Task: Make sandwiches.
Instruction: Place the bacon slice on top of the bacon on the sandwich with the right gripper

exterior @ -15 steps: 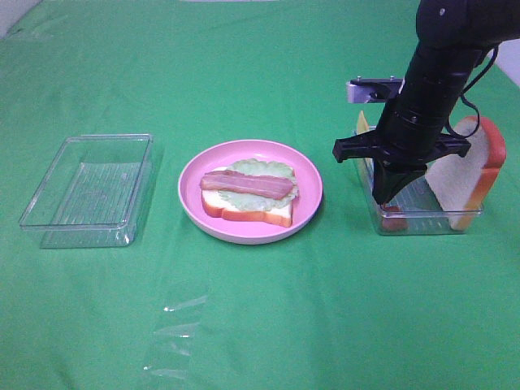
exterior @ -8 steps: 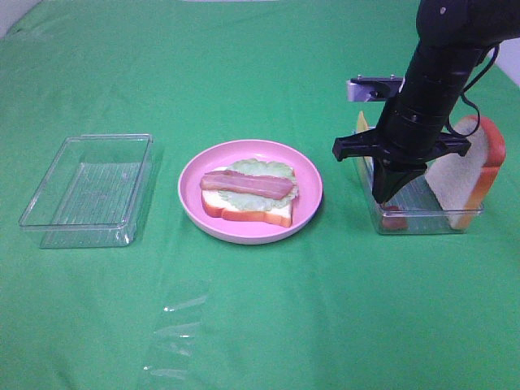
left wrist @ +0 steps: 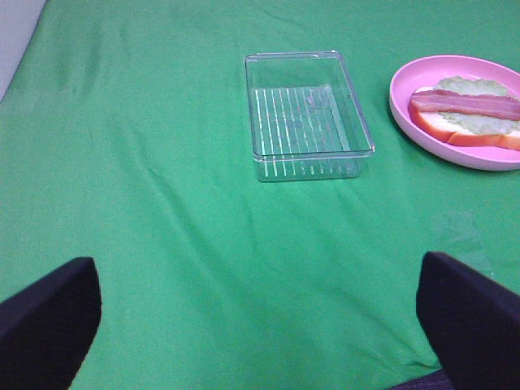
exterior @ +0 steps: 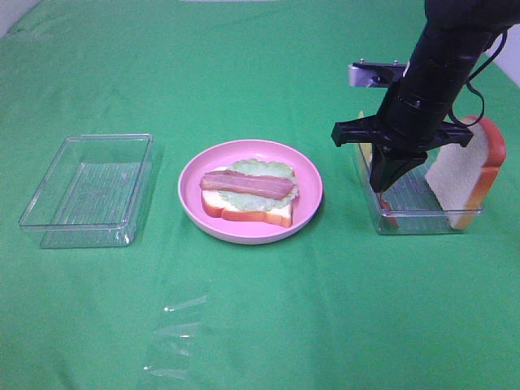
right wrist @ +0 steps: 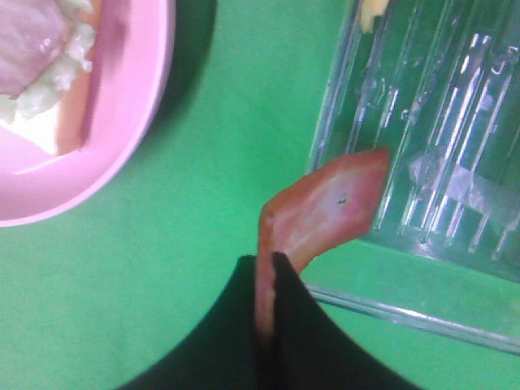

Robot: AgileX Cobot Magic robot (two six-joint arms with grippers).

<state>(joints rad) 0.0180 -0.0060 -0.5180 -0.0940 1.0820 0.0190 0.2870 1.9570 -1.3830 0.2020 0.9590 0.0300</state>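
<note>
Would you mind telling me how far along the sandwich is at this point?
Done: bread slice, lettuce and one bacon strip are stacked on the pink plate. In hand: the right hand grips a second bacon strip by the right tray. Left: that strip, the cheese and the top bread slice leaning in the tray.

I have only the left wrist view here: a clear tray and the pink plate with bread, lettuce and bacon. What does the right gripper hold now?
Observer: The right gripper is shut on a bacon strip, which hangs at the edge of the right tray.
Operator: What else is in that tray?
Observer: A bread slice leans on edge at its right end.
Operator: Any cheese?
Observer: Yes, a yellow cheese slice shows at one corner.
</note>
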